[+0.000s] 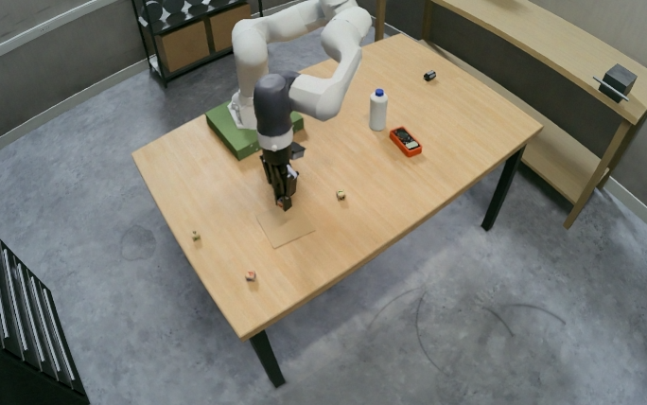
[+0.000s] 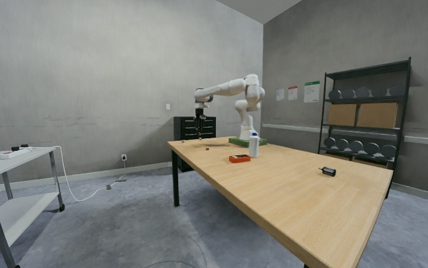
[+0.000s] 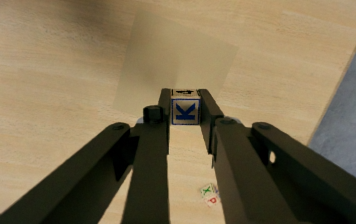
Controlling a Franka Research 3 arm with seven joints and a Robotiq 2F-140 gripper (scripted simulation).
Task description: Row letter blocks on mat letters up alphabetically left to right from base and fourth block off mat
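Top view — mat as dial, left to right: 1 block (image 1: pixel 195 235) (image 2: pixel 199 139) near 9 o'clock, 1 block (image 1: pixel 251 275) (image 2: pixel 183 141) at 7, the K block (image 1: pixel 280 203) (image 2: pixel 199 134) (image 3: pixel 185 111) raised near 12 in the narrowed gripper (image 1: pixel 283 204) (image 2: pixel 199 134) (image 3: pixel 184 102) — side grip likely spares its letter — and 1 block (image 1: pixel 340 194) (image 2: pixel 207 148) near 2. Mat (image 1: pixel 288 233) (image 3: pixel 170 55) awaits its row.

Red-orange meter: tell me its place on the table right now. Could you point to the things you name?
In the top view, the red-orange meter (image 1: pixel 405 141) (image 2: pixel 239 158) lies right of the gripper (image 1: pixel 283 202) (image 2: pixel 199 134) (image 3: pixel 185 107), right beside the white bottle (image 1: pixel 378 112) (image 2: pixel 253 146) with the blue cap.
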